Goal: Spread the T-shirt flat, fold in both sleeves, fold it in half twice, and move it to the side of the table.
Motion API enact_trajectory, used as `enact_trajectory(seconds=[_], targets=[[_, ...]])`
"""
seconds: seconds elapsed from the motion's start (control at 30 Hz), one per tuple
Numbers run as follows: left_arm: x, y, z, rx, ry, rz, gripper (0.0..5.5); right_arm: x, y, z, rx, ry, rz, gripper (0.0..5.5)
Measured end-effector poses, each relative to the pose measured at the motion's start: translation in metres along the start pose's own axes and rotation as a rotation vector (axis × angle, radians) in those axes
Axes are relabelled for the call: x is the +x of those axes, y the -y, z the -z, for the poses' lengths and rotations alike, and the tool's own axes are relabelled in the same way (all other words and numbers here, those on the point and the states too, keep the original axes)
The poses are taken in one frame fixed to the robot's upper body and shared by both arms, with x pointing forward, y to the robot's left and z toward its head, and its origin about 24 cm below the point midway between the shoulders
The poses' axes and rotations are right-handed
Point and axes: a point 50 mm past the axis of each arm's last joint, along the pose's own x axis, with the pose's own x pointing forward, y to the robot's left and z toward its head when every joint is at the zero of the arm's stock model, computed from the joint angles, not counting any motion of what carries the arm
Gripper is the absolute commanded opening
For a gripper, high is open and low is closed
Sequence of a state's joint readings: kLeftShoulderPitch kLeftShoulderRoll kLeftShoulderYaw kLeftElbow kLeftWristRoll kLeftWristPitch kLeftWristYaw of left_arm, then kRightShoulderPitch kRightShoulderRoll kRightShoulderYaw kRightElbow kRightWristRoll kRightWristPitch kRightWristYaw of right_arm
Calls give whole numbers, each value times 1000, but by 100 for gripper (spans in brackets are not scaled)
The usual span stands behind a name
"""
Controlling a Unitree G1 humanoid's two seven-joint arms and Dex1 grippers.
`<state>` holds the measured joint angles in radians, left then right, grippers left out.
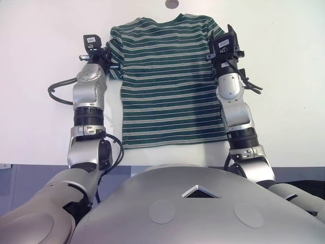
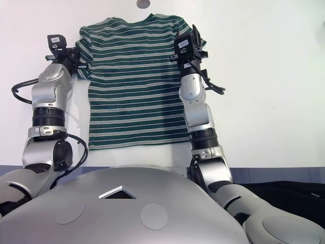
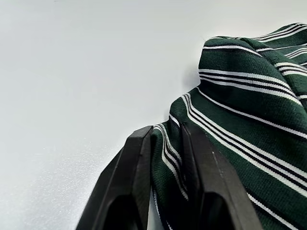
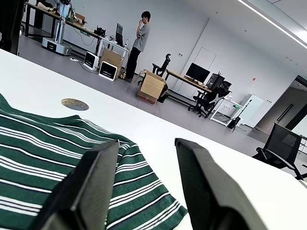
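A dark green T-shirt with white stripes (image 1: 167,86) lies spread on the white table (image 1: 284,101), collar away from me. My left gripper (image 1: 114,64) is at the shirt's left sleeve (image 1: 116,48), which is bunched up. In the left wrist view the gripper (image 3: 165,132) is shut on a fold of the sleeve's striped cloth (image 3: 240,120). My right gripper (image 1: 222,33) sits over the right sleeve at the shirt's right shoulder. In the right wrist view it (image 4: 146,148) is open, with nothing between its fingers and the sleeve's edge (image 4: 144,191) below.
A round metal disc (image 1: 172,3) is set in the table just beyond the collar. Bare tabletop stretches to both sides of the shirt. The table's front edge (image 1: 30,163) runs close to my body. A black cable loop (image 1: 55,94) hangs off my left forearm.
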<state>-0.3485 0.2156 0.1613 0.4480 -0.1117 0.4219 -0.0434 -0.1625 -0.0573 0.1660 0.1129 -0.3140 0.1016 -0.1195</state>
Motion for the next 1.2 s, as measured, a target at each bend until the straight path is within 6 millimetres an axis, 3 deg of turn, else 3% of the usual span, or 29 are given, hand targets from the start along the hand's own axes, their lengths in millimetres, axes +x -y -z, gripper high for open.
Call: enact_trajectory(seconds=[0.1,0.37,0.53,0.7,1.03,1.2], targets=[[0,-3,1,-29,18,-24,9,0,-1,0,3,2,-2,220],[-7,-15,0,-73,73,-108,5,0,-3,-1,6,7,-14,220],[-23,3,5,69,117,-70,4,0,-4,-1,6,9,-18,220],[-28,14,-4,134,167,-44,4,0,-4,-1,7,8,-18,220],[-22,3,-30,173,246,-102,4,0,-5,0,11,7,-16,220],[-19,5,-33,194,240,-78,3,0,-5,0,11,7,-15,220]])
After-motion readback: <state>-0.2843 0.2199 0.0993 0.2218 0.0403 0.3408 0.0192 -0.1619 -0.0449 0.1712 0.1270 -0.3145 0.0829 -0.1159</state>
